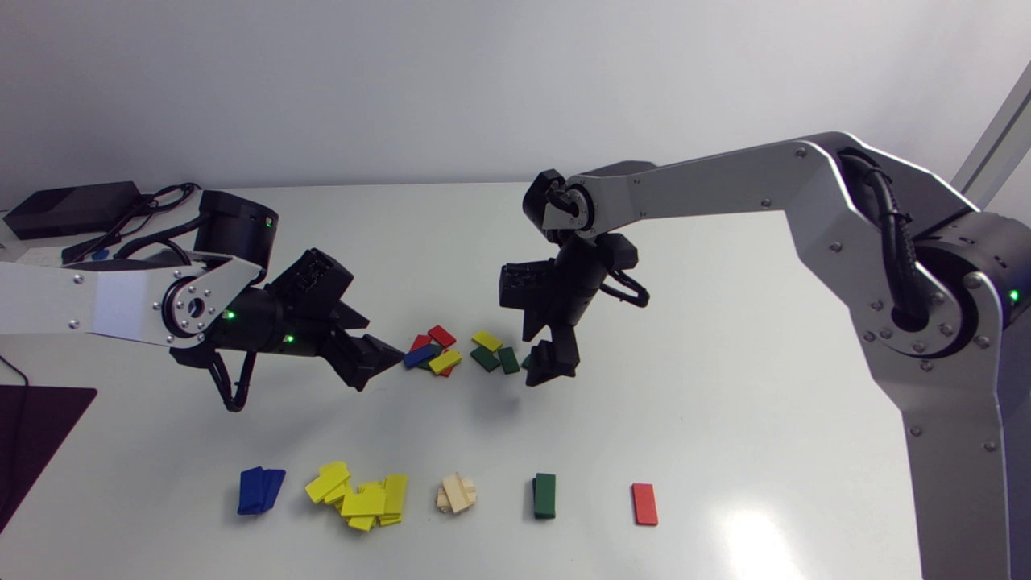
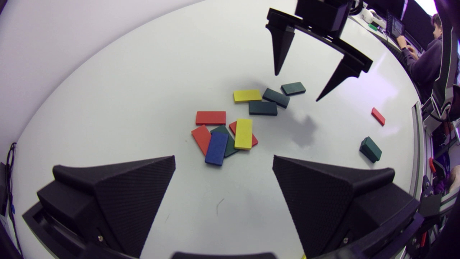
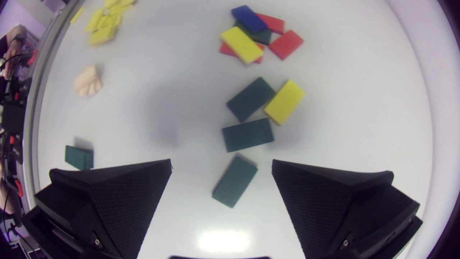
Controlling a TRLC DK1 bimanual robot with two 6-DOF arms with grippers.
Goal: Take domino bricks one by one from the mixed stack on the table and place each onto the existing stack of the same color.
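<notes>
Right gripper (image 3: pixel 221 163): fingers spread wide and holding nothing, poised above the table (image 1: pixel 725 322) with the tips pointing down. A lone green brick (image 3: pixel 234 181) lies flat on the table in the gap between the two fingers, touching neither. Just ahead of it lie a second green brick (image 3: pixel 248 135), a third green brick (image 3: pixel 251 99) and a yellow brick (image 3: pixel 284 101), close together. Beyond these sits the mixed stack (image 3: pixel 257 34) of red, yellow, green and blue bricks, partly overlapping. Left gripper (image 2: pixel 223 158): likewise spread and empty, held off the table, with the mixed stack just ahead of its fingertips and the blue brick (image 2: pixel 216 148) nearest. Along the table's near edge in the head view, well apart from both grippers, the sorted bricks form a row: blue stack (image 1: pixel 259 490), yellow stack (image 1: pixel 361 495) (a loose heap), pale wooden stack (image 1: pixel 457 493), green stack (image 1: pixel 544 495) and a single red brick (image 1: pixel 644 504).
</notes>
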